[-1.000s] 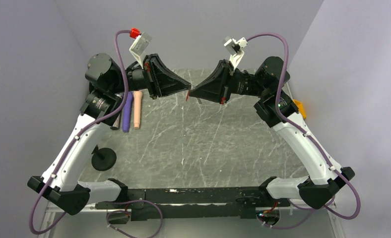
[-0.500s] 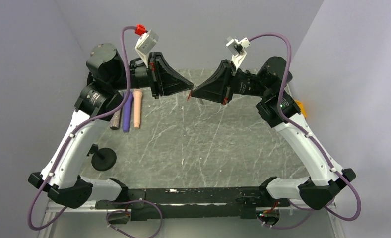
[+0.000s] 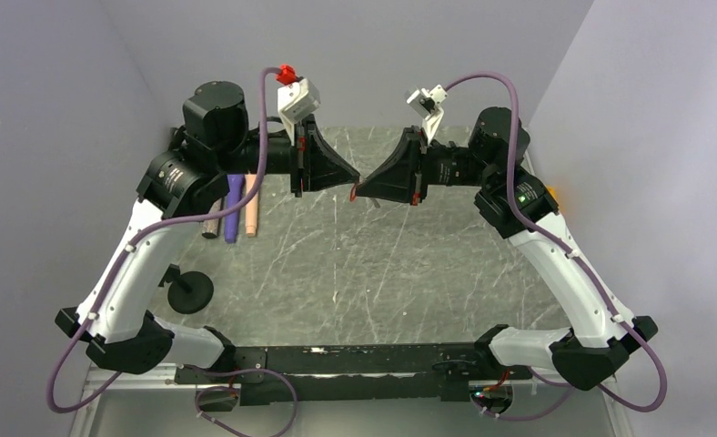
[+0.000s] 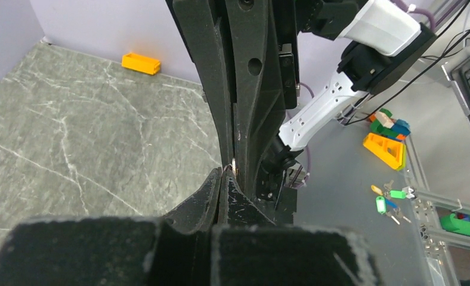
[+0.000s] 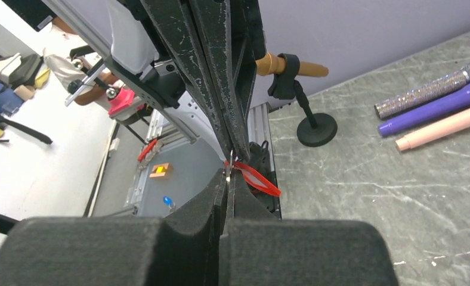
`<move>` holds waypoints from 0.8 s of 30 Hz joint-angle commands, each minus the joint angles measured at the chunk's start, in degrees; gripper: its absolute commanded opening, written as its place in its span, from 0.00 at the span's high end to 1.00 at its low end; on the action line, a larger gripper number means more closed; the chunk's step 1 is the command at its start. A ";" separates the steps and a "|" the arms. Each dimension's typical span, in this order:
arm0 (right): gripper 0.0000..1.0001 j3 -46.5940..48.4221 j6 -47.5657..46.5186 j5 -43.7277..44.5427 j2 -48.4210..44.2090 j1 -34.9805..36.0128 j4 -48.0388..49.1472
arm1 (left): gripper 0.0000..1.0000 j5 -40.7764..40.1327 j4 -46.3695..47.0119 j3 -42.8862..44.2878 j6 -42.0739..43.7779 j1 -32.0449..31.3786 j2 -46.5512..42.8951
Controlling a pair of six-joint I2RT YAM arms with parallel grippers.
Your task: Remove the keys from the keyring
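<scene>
**Both grippers meet tip to tip above the far middle of the table, with the keyring at the junction.**

At the left edge, near the lilac wall (image 3: 45,137), a black round-footed stand (image 3: 189,291) sits on the table (image 3: 337,264). Beyond it, under the left arm, lie a glittery rod (image 3: 212,224), a purple rod (image 3: 233,211) and a pink rod (image 3: 251,214), side by side. The left gripper (image 3: 351,185) has its matte black jaws pressed together, with a glint of metal at their tip; what it pinches, if anything, I cannot tell. The keyring (image 5: 257,179) hangs in the air, its thin red tag drooping from the tips. The right gripper (image 3: 362,188) is clamped on it. The grey veined stone below and toward the near edge lies open. A small orange box (image 4: 141,62) rests at the far right edge against the wall.
</scene>
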 commanded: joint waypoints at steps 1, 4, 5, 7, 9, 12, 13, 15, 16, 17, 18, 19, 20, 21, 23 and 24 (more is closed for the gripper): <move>1.00 1.29 -2.86 0.81 -0.01 0.37 -1.73 | 1.00 -1.16 -4.67 2.00 5.34 -2.62 0.84; 1.00 1.71 -3.66 0.30 0.55 0.34 -3.06 | 1.00 -2.51 -6.65 2.38 6.83 -3.79 1.17; 1.00 1.87 -3.85 0.09 0.76 0.36 -3.47 | 1.00 -2.99 -7.34 2.49 7.41 -4.41 1.31; 1.00 2.44 -4.50 -0.20 1.30 0.42 -4.49 | 1.00 -4.31 -9.06 2.79 8.72 -5.43 1.59; 1.00 2.96 -5.14 -0.39 1.71 0.41 -5.54 | 1.00 -5.20 -10.22 3.15 8.92 -6.44 1.90; 1.00 3.07 -5.61 -0.67 1.88 0.45 -6.37 | 1.00 -6.62 -12.14 3.63 12.28 -7.64 2.20; 1.00 3.00 -5.65 -0.87 1.93 0.46 -6.39 | 1.00 -6.98 -12.51 3.71 12.67 -8.00 2.29; 1.00 2.83 -5.65 -1.25 2.07 0.41 -6.56 | 1.00 -7.30 -13.11 3.78 13.25 -8.63 2.34; 1.00 2.81 -5.61 -1.41 2.13 0.45 -6.61 | 1.00 -7.37 -13.36 3.77 13.50 -8.81 2.33; 1.00 2.81 -5.57 -1.66 2.25 0.40 -6.72 | 1.00 -7.46 -13.62 3.79 13.68 -9.06 2.33; 1.00 2.85 -5.61 -1.96 2.33 0.44 -6.93 | 1.00 -7.48 -13.76 3.79 13.86 -9.18 2.43; 1.00 2.96 -5.71 -2.23 2.47 0.43 -7.19 | 1.00 -7.60 -14.04 3.75 14.11 -9.44 2.42; 1.00 3.05 -5.85 -2.39 2.68 0.45 -7.54 | 1.00 -7.60 -14.41 3.80 14.31 -9.62 2.42; 1.00 3.07 -5.97 -2.63 2.80 0.45 -7.88 | 1.00 -7.63 -14.82 3.83 14.49 -10.01 2.54; 1.00 3.35 -6.49 -3.17 2.99 0.47 -8.86 | 1.00 -7.80 -15.62 3.63 15.02 -10.56 2.39; 1.00 3.50 -6.79 -3.42 3.15 0.45 -9.41 | 1.00 -7.97 -16.11 3.59 15.26 -10.88 2.30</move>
